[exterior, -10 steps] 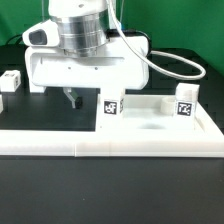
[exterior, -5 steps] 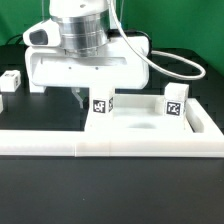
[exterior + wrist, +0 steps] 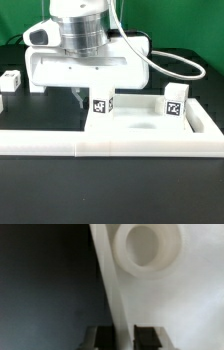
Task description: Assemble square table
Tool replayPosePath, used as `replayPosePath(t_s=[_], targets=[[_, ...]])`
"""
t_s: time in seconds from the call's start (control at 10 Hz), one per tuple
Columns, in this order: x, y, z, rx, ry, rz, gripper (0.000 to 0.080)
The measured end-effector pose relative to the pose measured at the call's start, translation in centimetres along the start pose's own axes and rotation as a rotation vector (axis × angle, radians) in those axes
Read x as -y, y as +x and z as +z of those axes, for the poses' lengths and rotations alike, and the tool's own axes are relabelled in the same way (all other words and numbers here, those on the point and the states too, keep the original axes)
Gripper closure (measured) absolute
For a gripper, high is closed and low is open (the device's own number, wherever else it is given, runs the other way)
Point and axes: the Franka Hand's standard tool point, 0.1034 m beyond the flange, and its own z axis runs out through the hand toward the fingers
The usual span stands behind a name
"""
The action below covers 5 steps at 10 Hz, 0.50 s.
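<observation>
The white square tabletop (image 3: 150, 125) lies flat on the black table, with one tag (image 3: 100, 106) near its corner toward the exterior view's left and another (image 3: 175, 103) toward the right. My gripper (image 3: 77, 97) reaches down at that left corner. In the wrist view the gripper (image 3: 122, 336) has its two dark fingers (image 3: 148, 336) either side of the tabletop's thin edge (image 3: 112, 291), shut on it. A round leg socket (image 3: 150, 249) shows in the slab's face. A small tagged leg post (image 3: 10, 82) lies at the far left.
The long low white border rail (image 3: 110, 147) runs along the front, just before the tabletop, and turns back at the exterior view's right (image 3: 214, 125). Another white part (image 3: 3, 103) shows at the left edge. The arm's cable (image 3: 180, 62) loops at the right.
Since a second ago the tabletop, held by the gripper, has shifted toward the exterior view's left. Over the last half second nothing has moved.
</observation>
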Motion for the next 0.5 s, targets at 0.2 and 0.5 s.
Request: replayPosePath(t_s=[0.2,0.5], targets=[[0.00,0.00,0.00,0.000,0.000,0.000,0.0715],[-0.02,-0.07,-0.02,0.001,-0.002,-0.038,0.0715]])
